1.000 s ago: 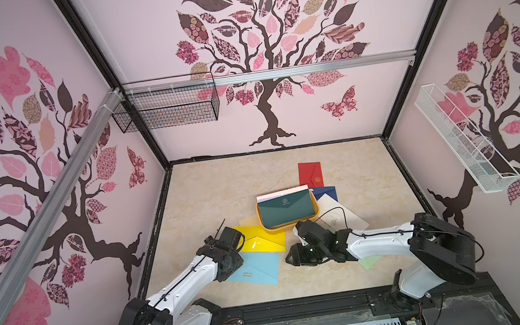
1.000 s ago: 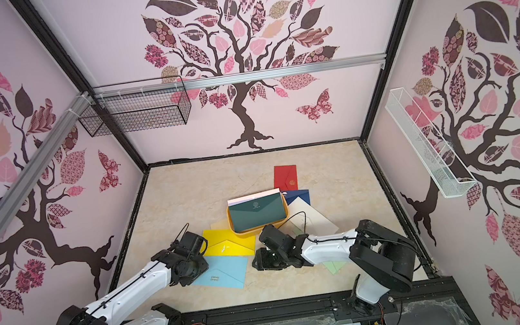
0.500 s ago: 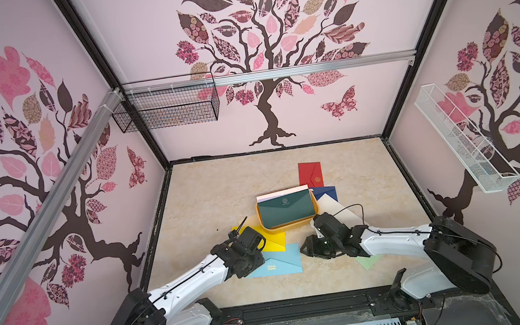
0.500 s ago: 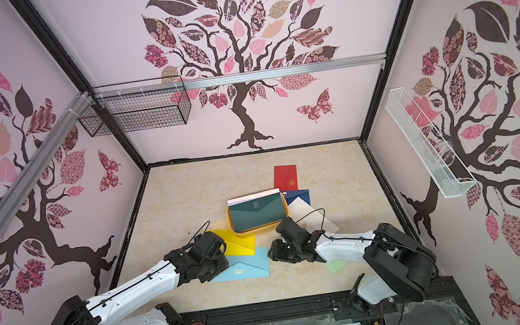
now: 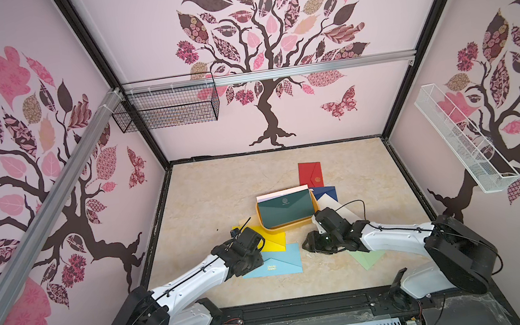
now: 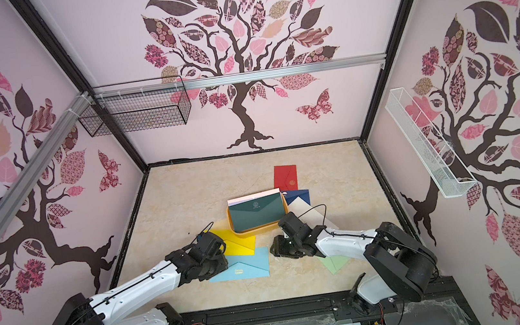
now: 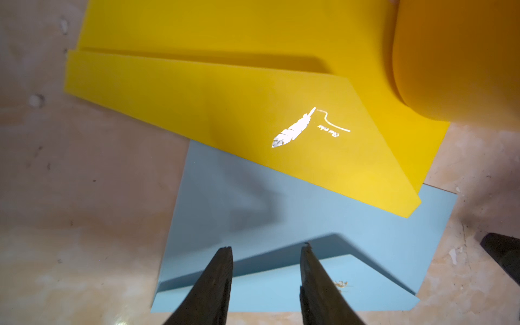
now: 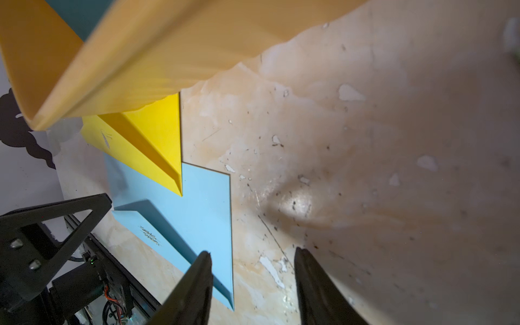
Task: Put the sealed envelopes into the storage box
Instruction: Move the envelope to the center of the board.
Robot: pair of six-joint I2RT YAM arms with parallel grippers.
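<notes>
I see the storage box (image 5: 290, 228) near the middle of the table (image 5: 221, 188). A dark green envelope (image 5: 286, 209) is propped inside it, flap side toward me. A pale envelope (image 5: 281, 195) shows its top edge just behind that one.

Beyond the box's far right corner lies the red envelope (image 5: 310, 174). Against the box's right side sit the navy envelope (image 5: 327, 192) and, closer to the robot's base, the white envelope (image 5: 328, 205), which is partly hidden by the right arm. The yellow envelope (image 5: 269, 239) lies at the box's near left corner, and the box's corner overlaps it. The light blue envelope (image 5: 282, 261) lies on the base side of the box, with its far edge tucked under the yellow one. The light green envelope (image 5: 370, 257) lies off the box's near right corner, mostly under the right arm.

My left gripper (image 7: 266, 249) hangs over the light blue envelope's flap, jaws spread with nothing between them. I cannot tell whether the tips touch the paper. My right gripper (image 8: 251, 253) is also on the base side of the box, jaws spread and empty. One finger (image 8: 197, 281) is over the light blue envelope's edge and the other is over bare table.
</notes>
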